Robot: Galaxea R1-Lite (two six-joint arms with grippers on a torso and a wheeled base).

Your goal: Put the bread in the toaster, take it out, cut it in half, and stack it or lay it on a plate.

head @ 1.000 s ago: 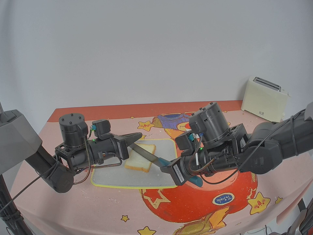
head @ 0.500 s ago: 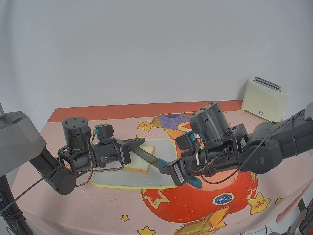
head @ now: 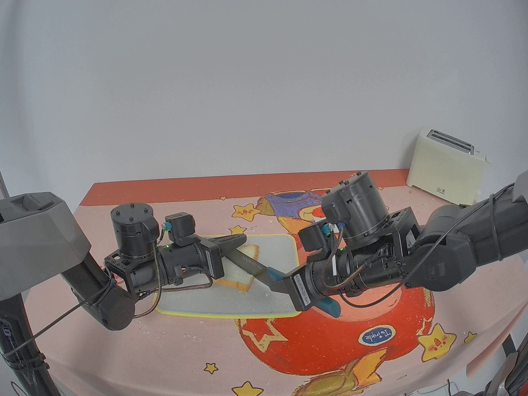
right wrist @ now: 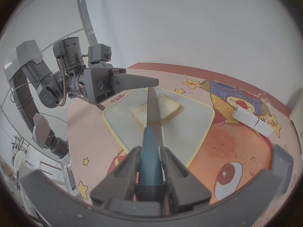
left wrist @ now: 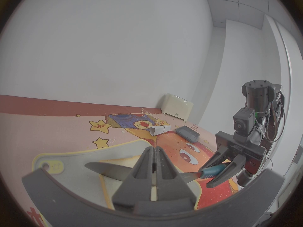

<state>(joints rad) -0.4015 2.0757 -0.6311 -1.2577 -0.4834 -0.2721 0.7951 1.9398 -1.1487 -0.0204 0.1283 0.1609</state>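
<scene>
A slice of bread (head: 242,276) (right wrist: 168,106) lies on the pale cutting board (head: 220,303) (right wrist: 195,123). My right gripper (head: 278,282) (right wrist: 151,149) is shut on the teal handle of a knife (head: 246,263) (right wrist: 153,111). The blade lies across the slice. My left gripper (head: 241,239) (left wrist: 154,149), shut with nothing between its fingers, sits level over the bread, with its tips at the blade's far end. I cannot tell whether it touches the blade. The cream toaster (head: 446,166) (left wrist: 176,106) stands at the table's back right corner.
A small white box (right wrist: 249,119) (left wrist: 159,130) lies behind the board. A flat dark grey dish (left wrist: 187,133) (right wrist: 282,164) sits to its right. Crumbs dot the cartoon-print tablecloth. The front of the table is open.
My left arm has slid to the right, bringing its shut gripper further over the bread and the blade. The right gripper and the knife have barely moved.
</scene>
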